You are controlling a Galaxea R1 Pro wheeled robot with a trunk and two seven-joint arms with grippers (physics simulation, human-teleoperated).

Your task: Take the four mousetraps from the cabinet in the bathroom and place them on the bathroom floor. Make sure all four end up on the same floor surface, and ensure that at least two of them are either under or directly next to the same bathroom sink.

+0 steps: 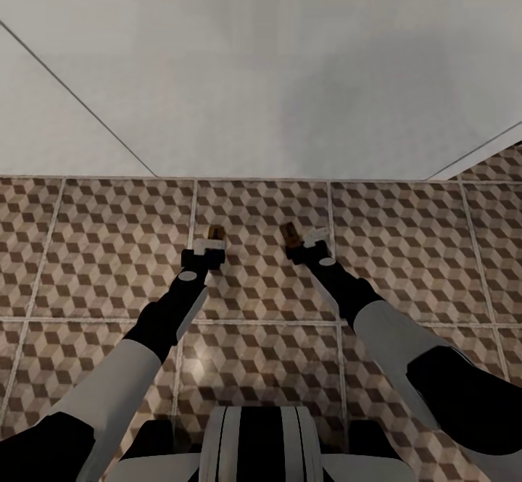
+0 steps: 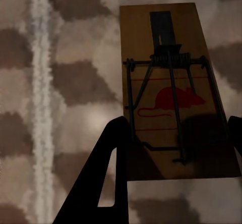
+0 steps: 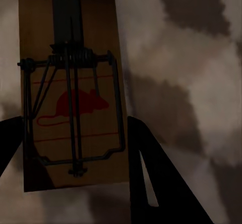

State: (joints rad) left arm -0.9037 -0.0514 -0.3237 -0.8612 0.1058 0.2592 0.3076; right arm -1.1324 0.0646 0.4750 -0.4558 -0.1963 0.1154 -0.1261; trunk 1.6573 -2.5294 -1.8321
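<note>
Both arms reach down to the cube-patterned bathroom floor [image 1: 109,250]. My left gripper [image 1: 211,241] is shut on a small brown wooden mousetrap [image 1: 214,233], its fingers [image 2: 112,168] pressing the board's long edges. Up close, this mousetrap [image 2: 166,37] shows a red mouse print and a dark wire spring. My right gripper [image 1: 296,244] is shut on a second mousetrap [image 1: 288,233]. That trap [image 3: 70,42] sits between the black fingers [image 3: 151,178]. Both traps are low over the tiles; I cannot tell whether they touch. The cabinet is out of view.
A broad white smooth body [image 1: 254,69] rises right behind the two traps, meeting the floor along a straight line. I cannot tell whether it is the sink's vanity. Patterned tiles with pale grout lines [image 1: 193,210] spread to both sides and back towards my base [image 1: 254,446].
</note>
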